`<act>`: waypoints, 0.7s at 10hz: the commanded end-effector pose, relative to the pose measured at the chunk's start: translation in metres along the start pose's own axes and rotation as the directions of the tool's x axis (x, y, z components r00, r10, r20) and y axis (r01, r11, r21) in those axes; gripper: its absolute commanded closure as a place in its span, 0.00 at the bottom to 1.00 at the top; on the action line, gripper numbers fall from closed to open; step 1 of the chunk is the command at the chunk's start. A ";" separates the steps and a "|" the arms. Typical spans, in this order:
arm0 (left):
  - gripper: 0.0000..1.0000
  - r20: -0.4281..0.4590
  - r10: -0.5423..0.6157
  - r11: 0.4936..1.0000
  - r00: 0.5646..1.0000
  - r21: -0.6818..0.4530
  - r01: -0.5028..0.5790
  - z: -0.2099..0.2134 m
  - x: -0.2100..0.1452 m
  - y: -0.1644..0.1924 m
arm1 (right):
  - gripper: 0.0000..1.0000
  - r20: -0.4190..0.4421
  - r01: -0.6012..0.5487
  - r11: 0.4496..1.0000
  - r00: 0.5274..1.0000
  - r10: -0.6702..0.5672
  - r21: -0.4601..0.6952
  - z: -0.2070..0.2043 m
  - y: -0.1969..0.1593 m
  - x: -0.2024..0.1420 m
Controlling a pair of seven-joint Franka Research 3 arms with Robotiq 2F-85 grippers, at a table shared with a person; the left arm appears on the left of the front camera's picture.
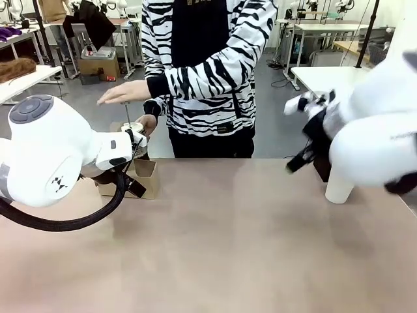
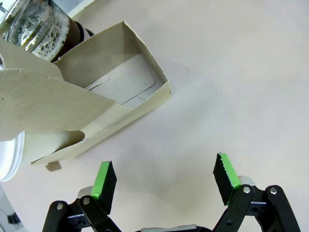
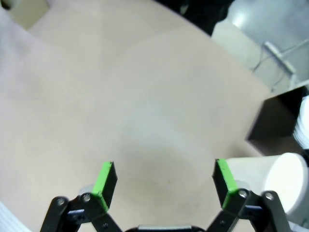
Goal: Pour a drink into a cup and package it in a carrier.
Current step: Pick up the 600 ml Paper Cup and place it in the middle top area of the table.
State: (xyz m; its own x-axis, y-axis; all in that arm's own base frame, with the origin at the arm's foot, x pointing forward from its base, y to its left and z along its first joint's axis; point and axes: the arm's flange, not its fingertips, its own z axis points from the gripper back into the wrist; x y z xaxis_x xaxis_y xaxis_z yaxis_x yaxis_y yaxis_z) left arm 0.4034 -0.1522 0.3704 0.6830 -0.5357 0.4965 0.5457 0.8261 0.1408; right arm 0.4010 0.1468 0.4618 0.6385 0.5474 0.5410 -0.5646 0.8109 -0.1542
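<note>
Both are wide open with nothing in them: our left pincer (image 2: 164, 175) hangs over the desk (image 1: 228, 248) just beside the carrier (image 2: 116, 72), and our right pincer (image 3: 164, 175) is near the cup (image 3: 285, 180). We'd guess that white paper cup is light and crushes easily, so squeeze its middle gently. The cardboard carrier looks floppy; lift it by the centre handle. Behind it, near the person's hand (image 1: 147, 122), the glass carafe (image 2: 34, 24) of drink (image 2: 72, 35) is probably heavy, slick and breakable.
</note>
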 end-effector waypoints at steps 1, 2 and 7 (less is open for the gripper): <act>0.00 0.001 0.001 1.000 1.000 -0.001 -0.001 0.000 0.000 0.000 | 0.00 0.072 -0.066 0.993 0.996 0.059 0.099 0.054 -0.047 0.004; 0.00 0.001 0.001 1.000 1.000 -0.001 -0.001 0.000 0.000 0.000 | 0.00 0.121 -0.099 0.985 0.989 0.082 0.142 0.071 -0.072 -0.005; 0.00 0.001 0.001 1.000 1.000 -0.001 -0.001 0.000 0.000 0.000 | 0.00 0.520 -0.304 0.875 0.851 0.072 0.378 0.082 -0.190 -0.097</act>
State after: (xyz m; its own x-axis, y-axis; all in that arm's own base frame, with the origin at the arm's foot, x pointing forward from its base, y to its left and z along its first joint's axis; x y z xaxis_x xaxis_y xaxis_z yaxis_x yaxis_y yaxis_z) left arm 0.4033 -0.1527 0.3703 0.6823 -0.5369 0.4962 0.5464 0.8254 0.1418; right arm 0.3870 -0.0697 0.5208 0.2711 0.4590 0.8461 -0.8299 0.5568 -0.0361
